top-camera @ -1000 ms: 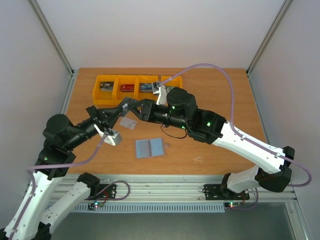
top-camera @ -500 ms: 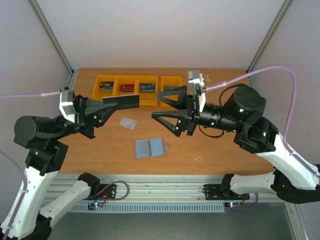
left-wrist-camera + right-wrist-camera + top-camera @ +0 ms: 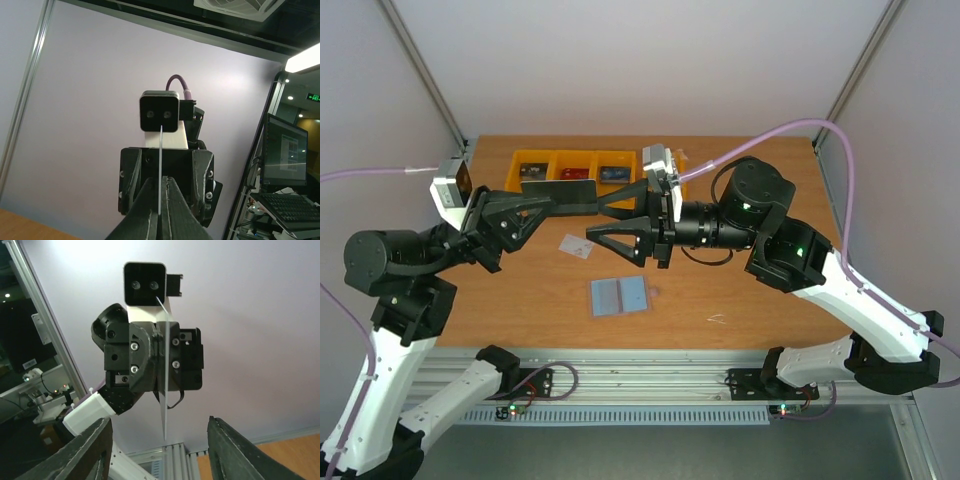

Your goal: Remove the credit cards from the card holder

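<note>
Top external view showed both arms lifted off the table point(image 3: 740, 320) and pointing at each other. The left gripper point(image 3: 590, 196) reached to the right, and its jaws were pressed together on a credit card point(image 3: 160, 165). In the left wrist view that card was seen edge-on, like a thin white line standing straight up between the two black fingers point(image 3: 145, 210). In the right wrist view the same card stood up in the left gripper, a bit tilted, with its pale flat side partly showing. The right gripper point(image 3: 594, 222) faced it with its jaws apart and nothing in them. In the top view one of its fingers sat above and one below, and the free end of the held card was just beside the upper one. From above the held card was the dark flat strip at the left fingers. The card holder point(image 3: 620, 296) lay open and flat on the table, near the front, below both grippers and touching neither. A second card point(image 3: 577, 246), small and pale, lay on the table just up and left of the holder, apart from it. A row of orange bins point(image 3: 516, 172) sat at the far side of the table with small things inside.
</note>
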`<action>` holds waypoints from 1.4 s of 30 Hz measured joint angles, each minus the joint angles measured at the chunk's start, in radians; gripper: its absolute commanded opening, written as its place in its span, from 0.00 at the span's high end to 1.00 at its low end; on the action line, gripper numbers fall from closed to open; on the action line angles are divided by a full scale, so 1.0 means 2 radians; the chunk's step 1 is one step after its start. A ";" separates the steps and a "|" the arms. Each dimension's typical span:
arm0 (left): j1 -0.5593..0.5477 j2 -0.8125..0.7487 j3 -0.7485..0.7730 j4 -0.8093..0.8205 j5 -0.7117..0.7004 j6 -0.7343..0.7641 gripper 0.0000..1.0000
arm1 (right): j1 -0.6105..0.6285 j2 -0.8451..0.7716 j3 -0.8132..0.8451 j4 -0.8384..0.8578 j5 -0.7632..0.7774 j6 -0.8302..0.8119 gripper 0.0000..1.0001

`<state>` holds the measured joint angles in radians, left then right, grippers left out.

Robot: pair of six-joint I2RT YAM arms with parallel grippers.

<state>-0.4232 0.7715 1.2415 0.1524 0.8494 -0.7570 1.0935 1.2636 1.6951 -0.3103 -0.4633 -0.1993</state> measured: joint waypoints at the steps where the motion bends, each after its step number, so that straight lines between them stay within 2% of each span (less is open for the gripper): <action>1: 0.000 0.000 -0.001 0.000 0.000 -0.002 1.00 | 0.000 0.000 0.000 0.005 -0.001 0.000 0.52; 3: 0.000 0.000 -0.003 0.000 0.000 -0.007 1.00 | 0.000 0.000 0.000 0.012 -0.002 0.001 0.56; 4: 0.000 0.000 -0.003 0.000 0.000 -0.009 1.00 | 0.000 0.000 0.000 0.015 -0.002 0.001 0.62; 8: 0.000 0.000 -0.007 -0.001 0.000 -0.011 1.00 | 0.000 0.000 0.000 0.021 -0.001 0.002 0.86; 9: 0.000 0.000 -0.008 -0.001 0.000 -0.011 1.00 | 0.000 0.001 0.001 0.021 0.001 0.002 0.96; 14: 0.000 0.000 -0.008 -0.002 0.002 -0.010 1.00 | 0.000 0.004 0.006 0.015 0.010 0.003 0.99; 15: 0.000 0.000 -0.009 -0.004 0.002 -0.010 0.97 | 0.000 0.004 0.008 0.012 0.013 0.002 0.99; 16: 0.000 -0.001 -0.010 -0.006 0.001 -0.010 0.85 | 0.000 0.004 0.008 0.007 0.016 0.001 0.99; 18: 0.000 -0.003 -0.012 -0.014 0.000 -0.006 0.47 | 0.000 0.002 0.009 -0.004 0.025 -0.003 0.99; 19: 0.000 -0.005 -0.014 -0.023 0.000 0.000 0.34 | 0.000 0.001 0.009 -0.014 0.031 -0.007 0.99; 20: 0.000 -0.007 -0.015 -0.033 0.000 0.006 0.25 | 0.000 -0.001 0.011 -0.027 0.036 -0.011 0.99; 22: 0.000 -0.012 -0.016 -0.061 0.002 0.029 0.19 | 0.000 -0.002 0.026 -0.067 0.045 -0.023 0.99; 25: 0.000 -0.031 -0.015 -0.150 -0.002 0.109 0.19 | 0.000 -0.001 0.072 -0.162 0.061 -0.046 0.99; 30: 0.000 -0.039 0.039 -0.375 -0.018 0.336 0.19 | 0.004 0.032 0.189 -0.366 0.061 -0.089 0.99; 34: 0.000 -0.003 0.093 -0.535 0.013 0.504 0.30 | 0.022 0.098 0.265 -0.505 0.072 -0.121 0.99; 35: 0.000 0.008 0.097 -0.566 0.021 0.534 0.32 | 0.029 0.106 0.272 -0.518 0.074 -0.125 0.99; 39: 0.000 0.046 0.084 -0.648 0.051 0.596 0.43 | 0.040 0.172 0.278 -0.559 0.076 -0.146 0.99; 41: 0.000 0.053 0.066 -0.660 0.061 0.601 0.48 | 0.043 0.187 0.275 -0.562 0.074 -0.151 0.99; 42: 0.000 0.054 0.055 -0.662 0.065 0.601 0.54 | 0.046 0.191 0.275 -0.562 0.074 -0.154 0.99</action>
<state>-0.4232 0.8795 1.3518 -1.1717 0.9802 0.4454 1.1851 1.6459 2.2459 -1.4353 -0.3157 -0.5076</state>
